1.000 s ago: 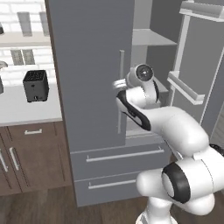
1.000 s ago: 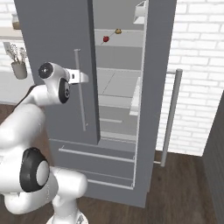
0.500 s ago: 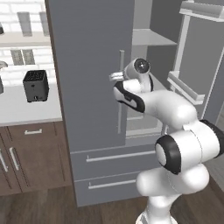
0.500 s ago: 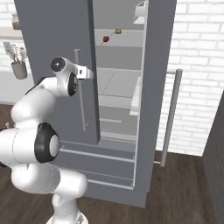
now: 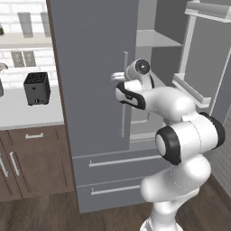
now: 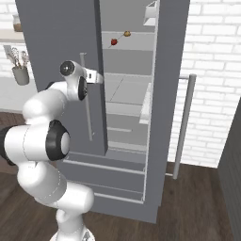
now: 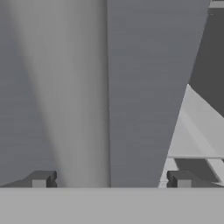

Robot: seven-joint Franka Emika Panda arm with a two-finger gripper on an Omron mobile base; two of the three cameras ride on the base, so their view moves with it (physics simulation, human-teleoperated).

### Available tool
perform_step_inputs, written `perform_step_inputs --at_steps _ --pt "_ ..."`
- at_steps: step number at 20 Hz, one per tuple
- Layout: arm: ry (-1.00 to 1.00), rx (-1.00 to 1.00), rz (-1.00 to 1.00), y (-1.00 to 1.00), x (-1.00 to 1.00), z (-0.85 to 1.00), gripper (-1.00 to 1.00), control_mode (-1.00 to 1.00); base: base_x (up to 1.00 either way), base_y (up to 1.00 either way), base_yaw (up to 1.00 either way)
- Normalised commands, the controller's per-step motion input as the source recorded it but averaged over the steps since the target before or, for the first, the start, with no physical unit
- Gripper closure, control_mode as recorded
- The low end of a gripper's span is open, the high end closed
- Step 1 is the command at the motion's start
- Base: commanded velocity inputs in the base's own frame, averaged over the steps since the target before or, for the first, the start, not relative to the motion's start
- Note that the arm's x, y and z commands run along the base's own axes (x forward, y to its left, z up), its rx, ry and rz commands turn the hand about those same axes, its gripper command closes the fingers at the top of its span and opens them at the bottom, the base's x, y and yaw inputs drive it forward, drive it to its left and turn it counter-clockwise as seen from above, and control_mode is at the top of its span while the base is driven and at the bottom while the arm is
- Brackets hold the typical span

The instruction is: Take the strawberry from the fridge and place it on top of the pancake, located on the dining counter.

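Observation:
The fridge (image 5: 90, 67) stands with its left door (image 6: 56, 37) nearly shut and its right door (image 6: 172, 70) swung wide. On an upper shelf inside lies the tiny red strawberry (image 6: 113, 42), beside a small yellow-brown round item (image 6: 127, 34). My gripper (image 6: 100, 78) is open, level with the top of the left door's bar handle (image 6: 86, 113) and close to that door's free edge, well below the strawberry. From the left, the gripper (image 5: 117, 76) sits by the handle (image 5: 123, 103). The hand view has the fingertips (image 7: 41, 179) wide apart before the grey door. The pancake and the dining counter are out of view.
A black box-shaped appliance (image 5: 36, 88) sits on the white worktop (image 5: 27, 115) over brown cabinets (image 5: 31, 158), left of the fridge. Two drawers (image 5: 117, 162) run below the fridge doors. The open door's long handle (image 6: 186, 122) juts out by a white brick wall (image 6: 212, 70).
The arm has folded up, its elbow swinging in front of the fridge. The open gripper has edged slightly toward the left door's free edge. Doors and strawberry have not moved.

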Motion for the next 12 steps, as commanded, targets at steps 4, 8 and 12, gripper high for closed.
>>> perform_step_inputs --at_steps 4,8,12 --pt "0.00 0.01 -0.03 0.11 0.59 -0.20 -1.00 -1.00 0.00 0.00 0.00" --pt "0.00 0.00 -0.02 0.36 0.77 -0.19 1.00 -1.00 0.00 0.00 0.00" --pt "0.00 0.00 0.00 0.67 0.79 -0.07 1.00 -1.00 0.00 0.00 0.00"
